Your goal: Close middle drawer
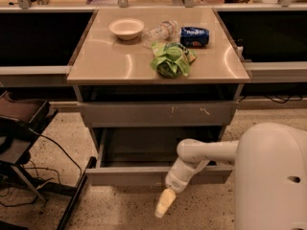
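The middle drawer stands pulled out below the tabletop, with a plain flat front panel and low side walls; its inside looks dark and empty. Above it sits a taller grey front with pale scratch marks, pushed in. My gripper hangs at the end of the white arm, just in front of the open drawer's front panel, right of its middle, with its cream tip pointing down toward the floor. It holds nothing that I can see.
On the tabletop lie a white bowl, a clear plastic bottle, a blue can and a green chip bag. A dark chair with cables stands at the left. My white body fills the lower right.
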Motion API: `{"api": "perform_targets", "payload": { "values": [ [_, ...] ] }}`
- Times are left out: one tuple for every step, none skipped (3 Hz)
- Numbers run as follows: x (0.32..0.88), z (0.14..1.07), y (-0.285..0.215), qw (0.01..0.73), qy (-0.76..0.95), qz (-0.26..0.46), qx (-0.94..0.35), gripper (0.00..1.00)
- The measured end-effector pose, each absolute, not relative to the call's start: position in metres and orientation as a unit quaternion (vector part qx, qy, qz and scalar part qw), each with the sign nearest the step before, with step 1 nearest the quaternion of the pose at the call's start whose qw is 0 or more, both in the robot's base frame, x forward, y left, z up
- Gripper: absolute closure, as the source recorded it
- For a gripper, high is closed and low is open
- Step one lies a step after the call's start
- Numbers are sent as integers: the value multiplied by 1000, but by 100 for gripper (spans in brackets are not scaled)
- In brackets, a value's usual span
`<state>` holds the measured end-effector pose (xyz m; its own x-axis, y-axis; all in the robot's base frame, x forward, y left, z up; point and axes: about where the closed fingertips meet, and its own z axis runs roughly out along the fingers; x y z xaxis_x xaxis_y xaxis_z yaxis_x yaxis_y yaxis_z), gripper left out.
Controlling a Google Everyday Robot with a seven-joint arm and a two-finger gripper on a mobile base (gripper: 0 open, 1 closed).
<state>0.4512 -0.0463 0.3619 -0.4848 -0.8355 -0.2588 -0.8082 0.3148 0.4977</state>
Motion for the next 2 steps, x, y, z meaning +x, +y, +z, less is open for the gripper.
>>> {"api": "perform_targets", "payload": {
  "values": [
    [449,362,-46,23,-811,-292,507,0],
    [501,371,-50,-20,-826,-295,480,0]
  ]
}}
